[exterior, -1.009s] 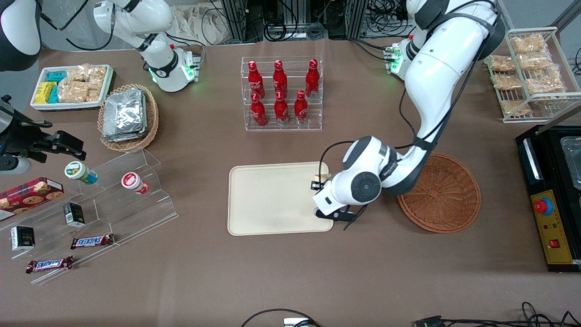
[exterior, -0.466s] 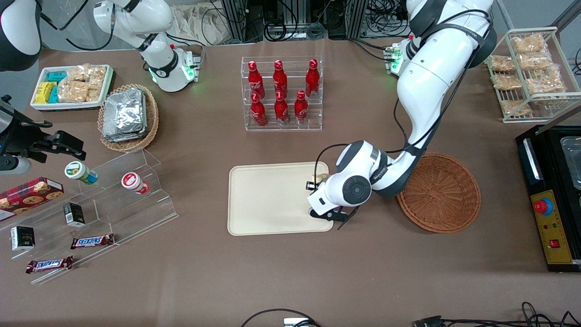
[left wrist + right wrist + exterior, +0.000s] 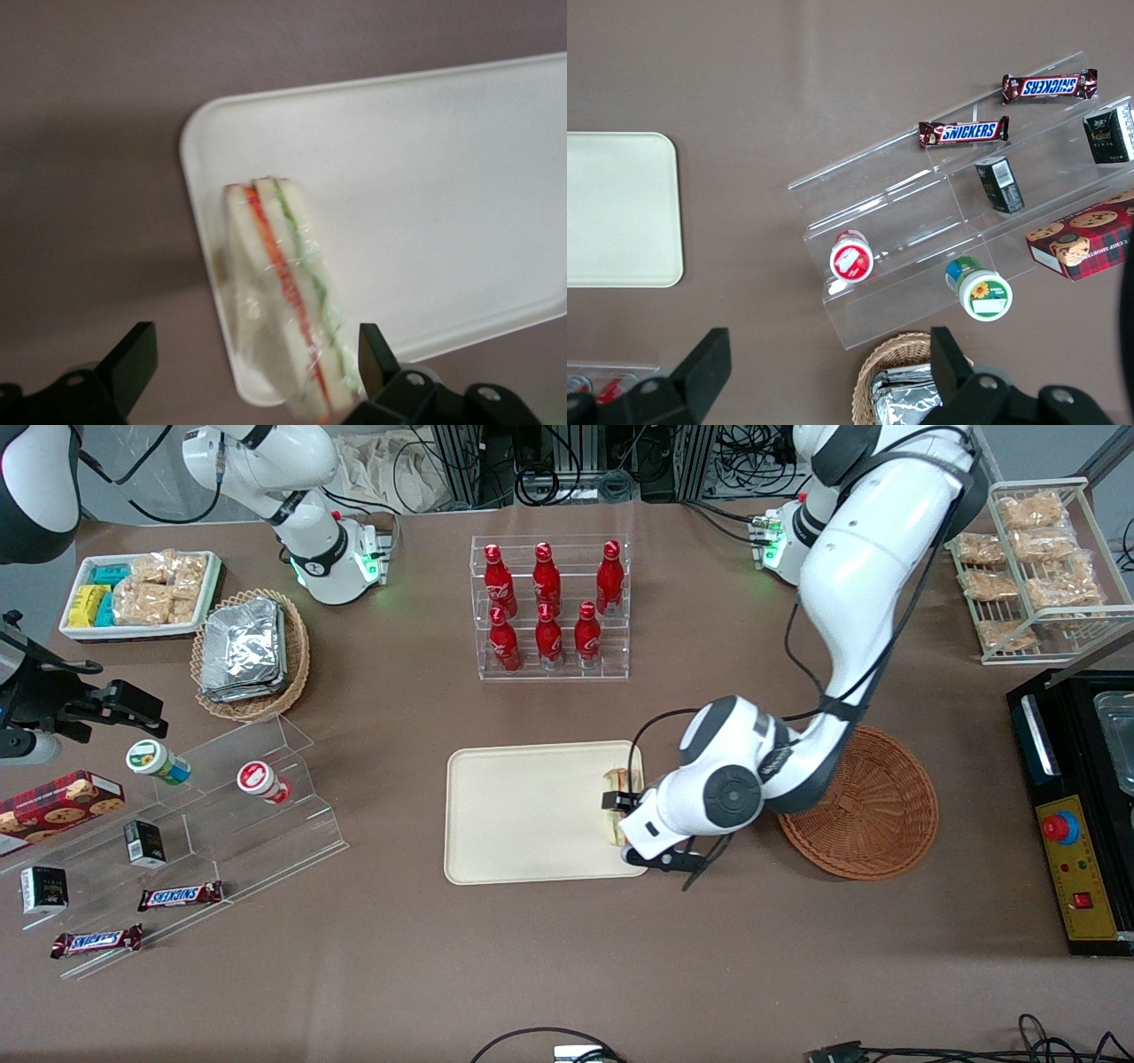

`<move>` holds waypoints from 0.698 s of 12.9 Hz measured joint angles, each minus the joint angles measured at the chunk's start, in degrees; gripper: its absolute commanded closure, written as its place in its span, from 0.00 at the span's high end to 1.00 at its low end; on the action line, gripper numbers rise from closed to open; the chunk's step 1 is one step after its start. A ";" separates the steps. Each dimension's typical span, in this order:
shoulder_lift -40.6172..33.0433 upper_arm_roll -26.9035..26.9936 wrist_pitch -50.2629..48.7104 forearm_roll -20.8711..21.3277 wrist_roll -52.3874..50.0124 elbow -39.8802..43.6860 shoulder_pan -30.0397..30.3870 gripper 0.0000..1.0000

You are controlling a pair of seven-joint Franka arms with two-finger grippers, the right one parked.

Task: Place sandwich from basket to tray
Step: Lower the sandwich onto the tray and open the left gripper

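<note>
A brown-clothed table fills the scene, crowded toward the parked arm's end with an acrylic shelf [image 3: 213, 815] of candy bars and small cups. Near the middle lies the tray [image 3: 523, 815], and the sandwich [image 3: 288, 301] rests on it at the edge nearest the basket [image 3: 873, 806], both ends clear of the rim. The gripper [image 3: 252, 367] hovers just above the sandwich with its fingers spread wide; both fingertips stand clear of the wrap, so nothing is pinched. The basket, just beside the tray toward the working arm's end, looks empty where the arm does not cover it. Farther from the camera stands a clear rack of red bottles [image 3: 549, 607]. By my reading the transfer is essentially done: the sandwich sits released on the tray, and only lifting the arm away remains.
</note>
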 measured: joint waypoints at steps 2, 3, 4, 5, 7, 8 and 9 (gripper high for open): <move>-5.42 0.07 -6.28 0.01 0.03 0.42 3.07 1.00; -8.46 0.15 -10.13 0.03 0.10 0.54 4.90 1.00; -11.54 0.25 -13.91 0.07 0.46 0.60 7.08 1.00; -14.55 0.32 -17.68 0.10 2.06 0.65 9.58 1.00; -20.19 0.50 -25.50 0.14 7.97 0.70 14.69 1.00; -22.82 0.59 -29.31 0.15 10.38 0.70 17.17 1.00; -25.15 0.65 -32.41 0.15 11.98 0.68 19.41 1.00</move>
